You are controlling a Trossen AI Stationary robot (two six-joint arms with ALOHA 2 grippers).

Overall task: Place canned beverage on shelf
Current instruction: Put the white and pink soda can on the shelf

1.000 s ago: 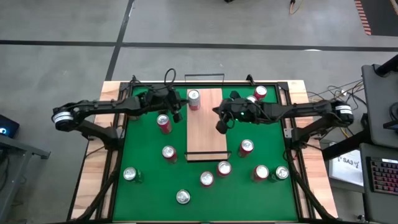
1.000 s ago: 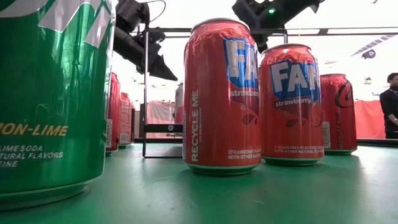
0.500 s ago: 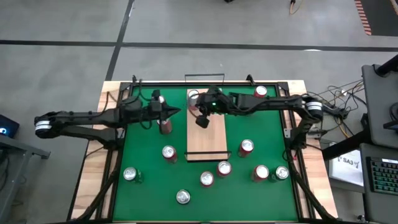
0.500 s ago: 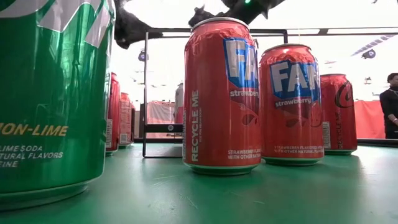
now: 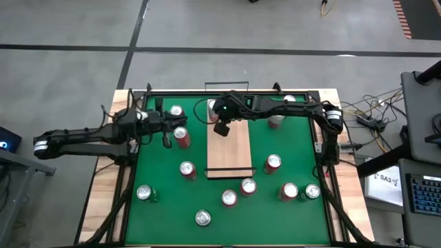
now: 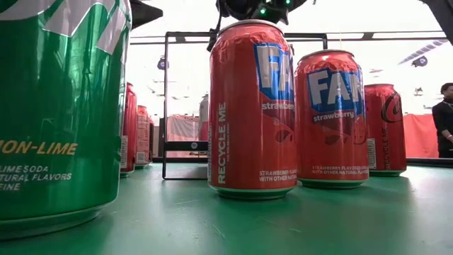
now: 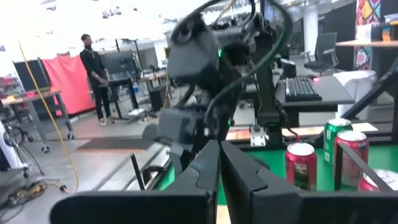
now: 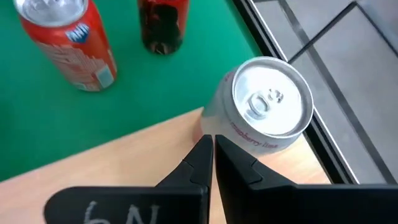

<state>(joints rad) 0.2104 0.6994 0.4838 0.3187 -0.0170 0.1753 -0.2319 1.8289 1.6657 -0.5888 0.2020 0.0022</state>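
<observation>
From above, the left arm reaches in over the mat's (image 5: pixel 158 207) left edge, its gripper (image 5: pixel 166 140) clenched on nothing, hanging just left of a red can (image 5: pixel 182 137) and near another can (image 5: pixel 176 111) at the far edge. In the left wrist view those fingers (image 7: pixel 211 168) press flat together, pointing toward the right arm across the table, with red and green cans (image 7: pixel 301 165) off to the side and a person (image 7: pixel 93 74) standing in the room behind. The shelf (image 5: pixel 229 141) lies in the middle of the mat, a pale board running from the far edge to about halfway down, with one silver-topped can (image 5: pixel 213 107) standing on its far left corner. The right arm stretches along the far edge from the right, and its gripper (image 5: pixel 221 129) hovers over the board's far end, just beside that can on its near side. The right wrist view shows the fingers (image 8: pixel 208 163) shut together and empty, their tips close beside the pale can (image 8: pixel 264 112), which stands upright on the wood at the board's corner; whether they touch it cannot be told. Beyond it on the mat stand a red can (image 8: pixel 65 40) and a darker one (image 8: pixel 163 25). Farther right and nearer, more cans (image 5: pixel 273 163) dot the mat. In the low view, red cans (image 6: pixel 251 110) and a green one (image 6: pixel 60 106) fill the foreground.
</observation>
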